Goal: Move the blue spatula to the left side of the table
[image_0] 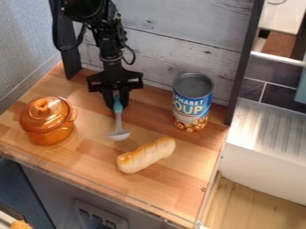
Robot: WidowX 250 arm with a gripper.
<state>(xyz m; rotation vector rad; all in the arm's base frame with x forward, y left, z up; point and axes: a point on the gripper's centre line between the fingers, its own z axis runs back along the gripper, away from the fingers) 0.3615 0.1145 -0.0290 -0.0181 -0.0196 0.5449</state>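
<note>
With the black 2-finger gripper (117, 106), pinching the blue spatula (118, 121) by the blue end of its handle, low over the wooden counter (170, 190). Extending the grey part out from between the 2 fingers, toward the camera, and ending in a grey head in front of the gripper. Showing 1 orange pot (48, 127), lid on, to the left of the gripper and apart from it. Presenting 1 upright can (192, 103), blue label facing out, to the right of the gripper. Featuring 1 bread roll (146, 155), lying at a slant in front of the gripper and slightly to its right, near the spatula's head. Backing the gripper with pale planks (173, 44).
</note>
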